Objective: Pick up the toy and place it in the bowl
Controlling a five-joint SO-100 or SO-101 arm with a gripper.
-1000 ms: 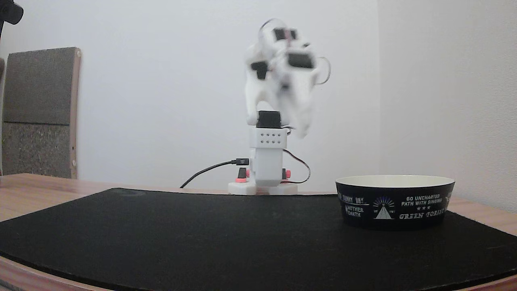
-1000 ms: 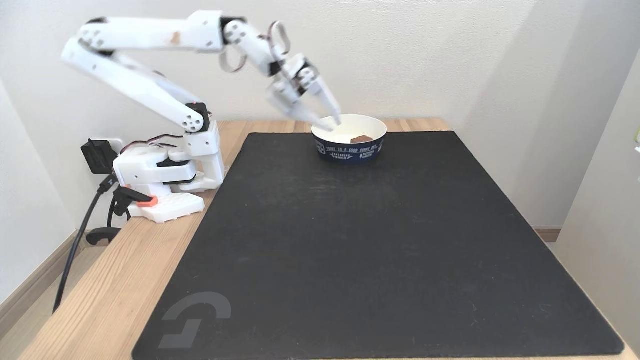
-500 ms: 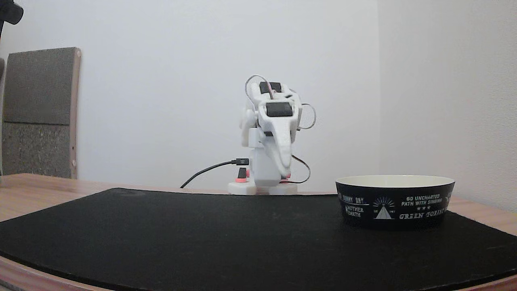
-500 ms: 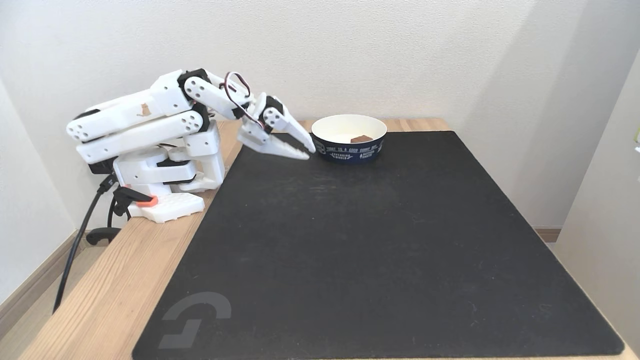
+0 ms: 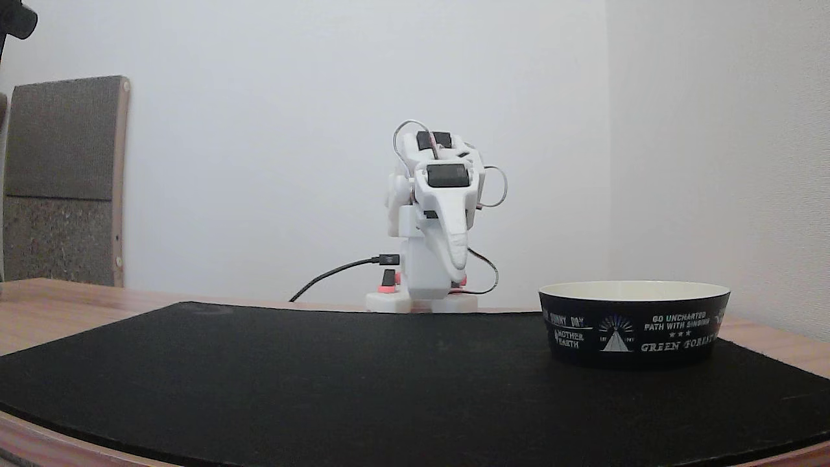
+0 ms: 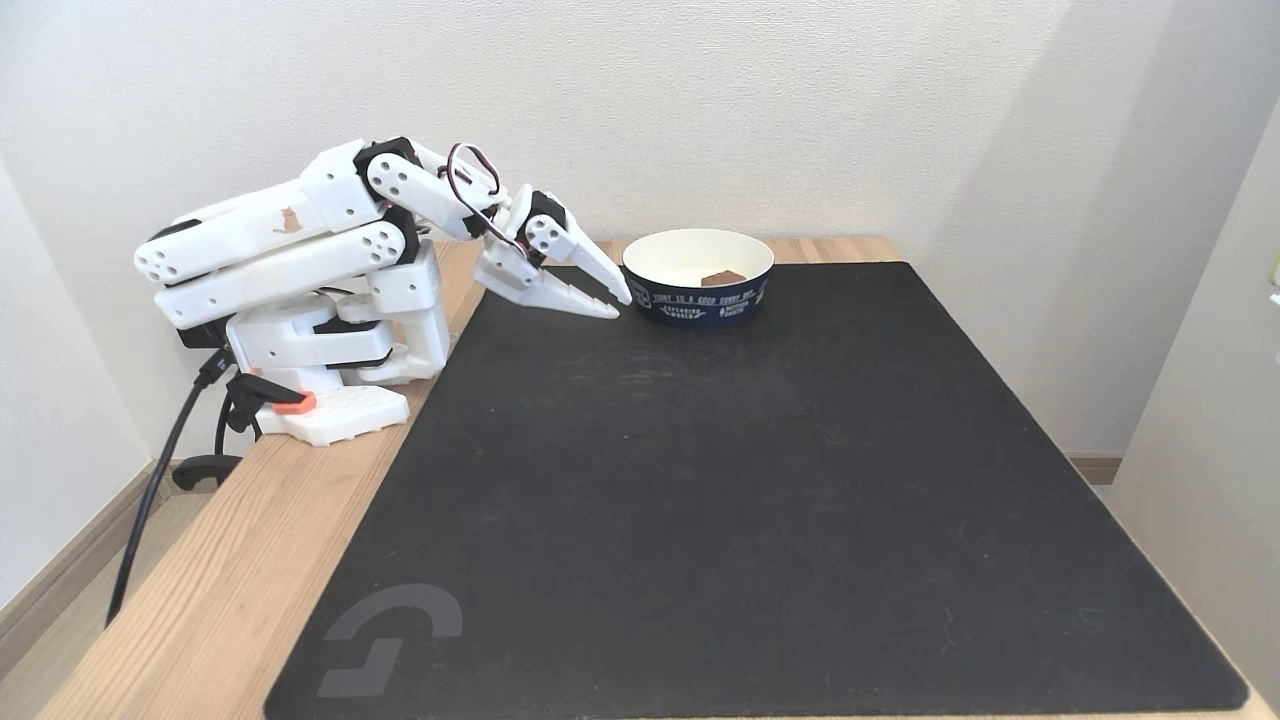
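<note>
The bowl (image 5: pixel 634 322), printed "GREEN FOREST", holds the toy (image 6: pixel 722 276); tool (image 6: pixel 615 299) seemingly nearly closed, empty.

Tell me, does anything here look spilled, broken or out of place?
Nothing stands out. The toy lies inside the bowl, which stands upright on the black mat. The gripper rests folded beside it, holding nothing.

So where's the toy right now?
In a fixed view the toy lies inside the bowl, at the mat's far edge, right of the gripper.
</note>
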